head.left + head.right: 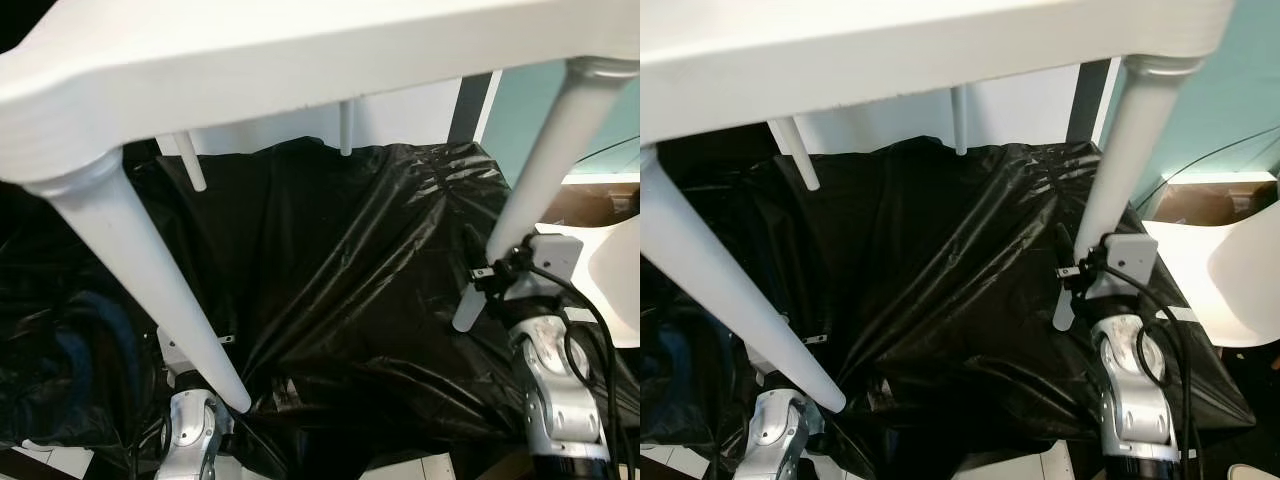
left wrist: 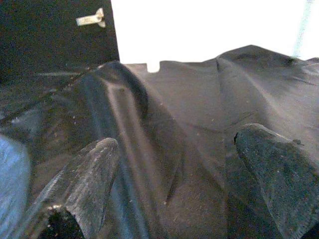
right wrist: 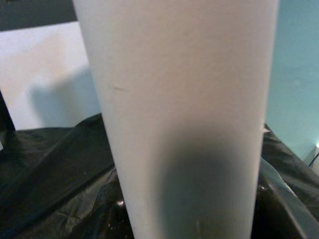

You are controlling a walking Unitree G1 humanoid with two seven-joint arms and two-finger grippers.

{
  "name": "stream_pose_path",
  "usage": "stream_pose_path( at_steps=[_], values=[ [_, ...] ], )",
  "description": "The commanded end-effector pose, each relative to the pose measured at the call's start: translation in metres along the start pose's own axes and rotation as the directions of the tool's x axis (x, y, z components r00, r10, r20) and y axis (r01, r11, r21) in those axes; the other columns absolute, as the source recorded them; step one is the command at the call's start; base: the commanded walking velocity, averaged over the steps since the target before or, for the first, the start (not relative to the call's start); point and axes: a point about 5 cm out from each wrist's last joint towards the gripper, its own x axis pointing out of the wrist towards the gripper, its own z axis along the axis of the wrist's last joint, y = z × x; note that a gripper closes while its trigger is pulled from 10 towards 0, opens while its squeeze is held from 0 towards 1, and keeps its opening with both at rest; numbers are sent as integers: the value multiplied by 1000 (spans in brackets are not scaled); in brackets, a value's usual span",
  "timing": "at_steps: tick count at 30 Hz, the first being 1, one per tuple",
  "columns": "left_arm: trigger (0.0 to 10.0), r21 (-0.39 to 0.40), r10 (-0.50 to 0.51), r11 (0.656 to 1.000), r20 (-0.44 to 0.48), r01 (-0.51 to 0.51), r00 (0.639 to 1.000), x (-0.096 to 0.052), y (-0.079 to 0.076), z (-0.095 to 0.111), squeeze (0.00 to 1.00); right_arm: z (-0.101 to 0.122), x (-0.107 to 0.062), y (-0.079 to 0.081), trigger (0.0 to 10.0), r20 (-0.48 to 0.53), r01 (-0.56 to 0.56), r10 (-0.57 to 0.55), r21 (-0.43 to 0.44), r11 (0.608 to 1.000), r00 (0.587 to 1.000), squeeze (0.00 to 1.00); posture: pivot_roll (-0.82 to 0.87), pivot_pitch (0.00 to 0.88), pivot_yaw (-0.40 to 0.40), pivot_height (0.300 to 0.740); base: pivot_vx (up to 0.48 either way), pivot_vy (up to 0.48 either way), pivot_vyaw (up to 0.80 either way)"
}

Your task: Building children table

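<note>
Likely light for its bulk: white children's table point(image 1: 300, 60), held aloft across the top of the frame, four legs pointing down over black plastic sheeting point(image 1: 340, 290). Rigid, probably moulded plastic or painted wood; smooth, faintly glossy, so prone to slipping in a pinch. Tapered round legs, thick at the collar under the tabletop, slim at the tip; best taken low on a leg, where the taper suits the jaws, though leverage on the joint grows there.

Near-right leg point(image 1: 545, 170) running from upper right down to centre right, right gripper point(image 1: 1080, 270) at its lower part, apparently clamped on it; fingers mostly hidden behind the leg, so closure judged, not plainly seen. Near-left leg point(image 1: 140, 280) slanting from upper left to lower left, tip just above the left arm. Left gripper point(image 2: 174, 179) spread wide, nothing between the fingertips point(image 2: 84, 174), facing crumpled sheeting. Two far legs point(image 1: 345, 125) short, upper centre.
</note>
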Motion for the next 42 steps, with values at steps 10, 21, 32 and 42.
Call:
stream_pose_path(
  at_steps=[10,21,32,42],
  values=[
    [10000,-6,-58,998,54,59,997,13,-16,13,0,-59,-16,31,10000,-287,-120,149,117,986,946,0,4,0,97,740,0,0,0],
    [10000,-13,-46,999,33,47,998,13,-15,11,0,-64,-18,34,10000,-308,-125,162,135,983,938,0,9,0,98,740,0,0,0],
    [10000,0,14,1000,9,-14,1000,15,-7,9,0,-64,-15,36,10000,-306,-121,160,143,982,939,0,14,0,98,740,0,0,0],
    [10000,-9,10,1000,12,-10,1000,15,-9,10,0,-63,-12,33,10000,-298,-104,142,141,985,944,0,12,0,99,740,0,0,0]
  ],
)
